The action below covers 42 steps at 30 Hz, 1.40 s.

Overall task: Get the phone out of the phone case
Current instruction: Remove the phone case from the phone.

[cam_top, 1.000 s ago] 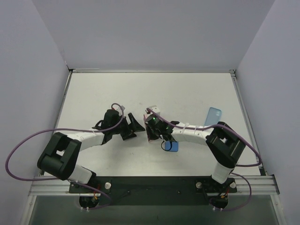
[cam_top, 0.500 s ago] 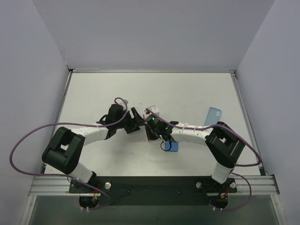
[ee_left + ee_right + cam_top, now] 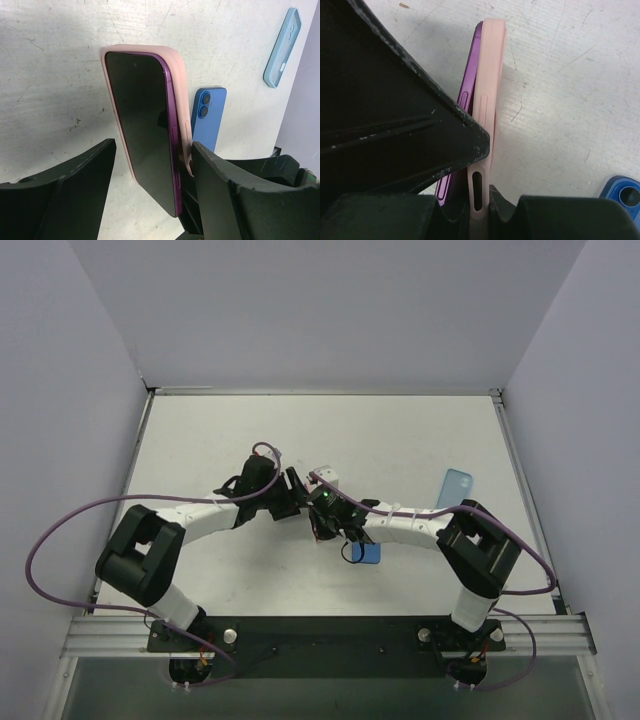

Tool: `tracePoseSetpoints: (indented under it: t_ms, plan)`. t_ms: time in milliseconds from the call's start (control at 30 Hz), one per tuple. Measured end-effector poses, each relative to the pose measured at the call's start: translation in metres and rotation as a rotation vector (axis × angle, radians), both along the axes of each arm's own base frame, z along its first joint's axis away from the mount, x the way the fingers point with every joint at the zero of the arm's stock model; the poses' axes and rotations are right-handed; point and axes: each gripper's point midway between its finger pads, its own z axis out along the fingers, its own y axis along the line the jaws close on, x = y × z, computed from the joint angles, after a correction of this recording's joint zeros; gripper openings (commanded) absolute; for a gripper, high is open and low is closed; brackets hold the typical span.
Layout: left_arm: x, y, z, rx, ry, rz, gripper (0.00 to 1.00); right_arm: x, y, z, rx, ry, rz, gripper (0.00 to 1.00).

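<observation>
A purple phone (image 3: 145,130) with a dark screen stands on its long edge in a pink phone case (image 3: 178,85). The case's rim is peeled away from the phone along the near side. My right gripper (image 3: 481,212) is shut on the case's bottom edge (image 3: 489,75), and purple phone (image 3: 470,85) shows beside it. My left gripper (image 3: 155,182) is open and straddles the phone's lower end. Its left finger is clear of the screen and its right finger sits close against the case's back. From above, both grippers (image 3: 291,496) (image 3: 322,515) meet at the table's middle.
A blue phone (image 3: 209,117) (image 3: 368,552) lies flat just to the right of the held one. A light blue empty case (image 3: 282,47) (image 3: 456,487) lies farther right. Grey walls close in the table on three sides. A black finger fills the left of the right wrist view.
My left gripper has moved right to the phone and its jaws have narrowed around it. The right gripper has stayed in place, holding the case.
</observation>
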Motion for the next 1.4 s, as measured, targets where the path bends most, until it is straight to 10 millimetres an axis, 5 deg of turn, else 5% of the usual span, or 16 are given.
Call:
tracePoseSetpoints:
  t_ms: [633, 1400]
  plan:
    - [0.002, 0.004, 0.004, 0.085, -0.002, 0.031, 0.64, 0.0, 0.0, 0.0, 0.003, 0.001, -0.011, 0.09]
    - [-0.002, 0.017, 0.0, -0.033, 0.02, 0.108, 0.62, 0.001, 0.003, 0.001, -0.004, -0.017, 0.014, 0.09]
